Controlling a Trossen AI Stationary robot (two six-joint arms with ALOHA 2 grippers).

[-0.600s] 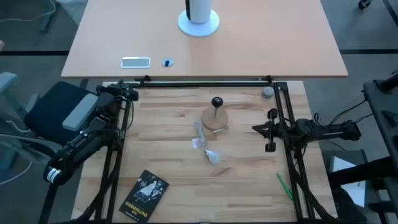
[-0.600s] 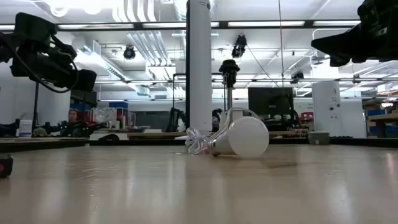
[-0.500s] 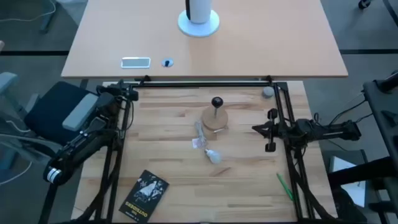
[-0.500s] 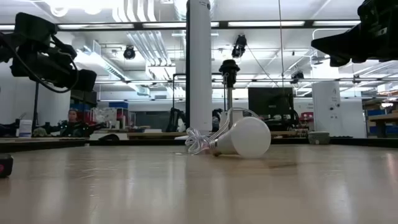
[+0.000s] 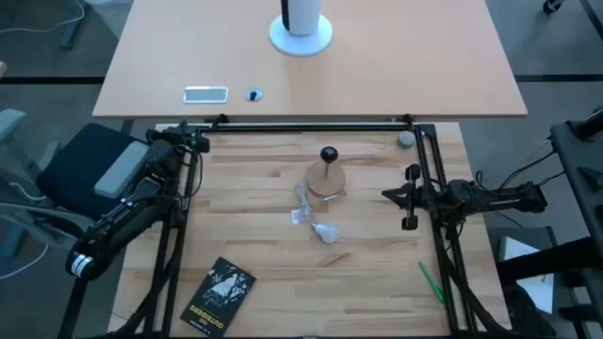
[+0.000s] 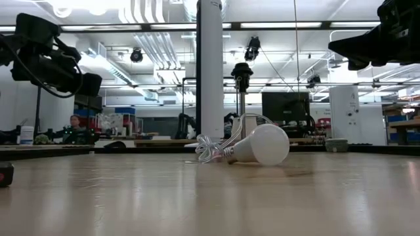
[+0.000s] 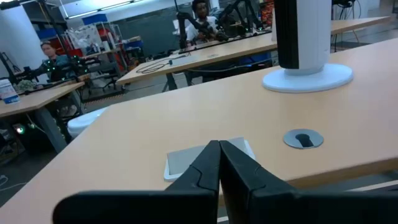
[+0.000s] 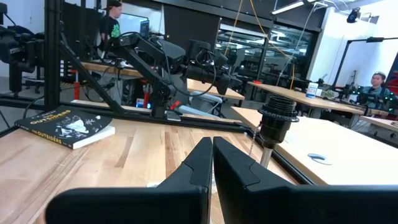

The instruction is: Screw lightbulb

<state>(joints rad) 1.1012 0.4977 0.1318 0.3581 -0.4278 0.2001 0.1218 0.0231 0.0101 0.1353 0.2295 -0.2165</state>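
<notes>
1. My left gripper [image 5: 201, 141] sits at the table's [image 5: 254, 188] left frame rail, my right gripper [image 5: 388, 195] at the right rail; bare wood lies between each and the centre.
2. Centre obstacles: the stand [image 5: 326, 178] with its upright socket [image 6: 241, 71], the bundled cord and the bulb [image 5: 326, 233] just beside it.
3. A book [image 5: 218, 295] occupies the near left.
4. A green pen [image 5: 431, 282] lies near right.

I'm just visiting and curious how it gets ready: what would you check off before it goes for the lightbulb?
1. lightbulb lying free on the table: ok.
2. Socket stand upright, socket empty: ok.
3. Bundled cord beside the bulb, could snag: not ok.
4. left claw shut, parked at the table's left edge, needs opening: not ok.
5. right claw shut, at the right edge: not ok.
6. Bulb settled or rolling: cannot tell.
</notes>
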